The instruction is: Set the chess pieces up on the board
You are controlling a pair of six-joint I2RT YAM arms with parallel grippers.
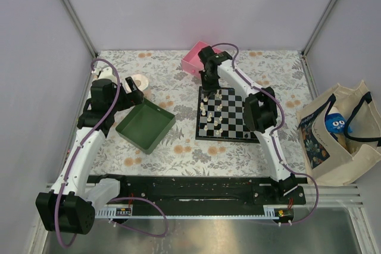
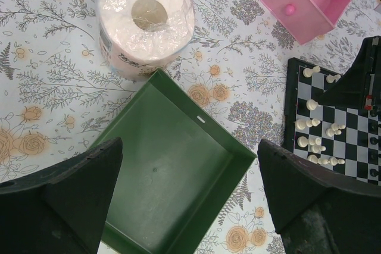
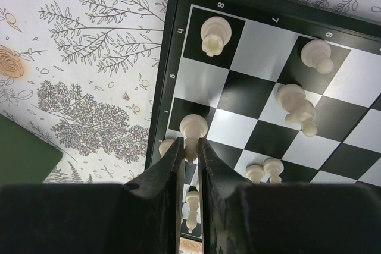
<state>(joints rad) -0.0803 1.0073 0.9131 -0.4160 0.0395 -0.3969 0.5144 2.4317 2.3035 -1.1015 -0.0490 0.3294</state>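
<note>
As seen from the bases outward, green tray (image 2: 196,117): under left gripper (image 2: 189,147), fingers spread fully, gripping nothing.
board (image 3: 169,52): flat on floral cloth (image 3: 89,46), right of tray, apart.
white piece (image 3: 194,126): upright, long axis vertical, on black edge square.
right gripper (image 3: 190,144): nearly closed, pinching that piece from both sides.

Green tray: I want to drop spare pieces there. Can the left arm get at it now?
Probably yes: the left gripper hangs open over the green tray, nothing between them. The toilet paper roll sits beside it; the right gripper grips a white piece at the chessboard.
</note>
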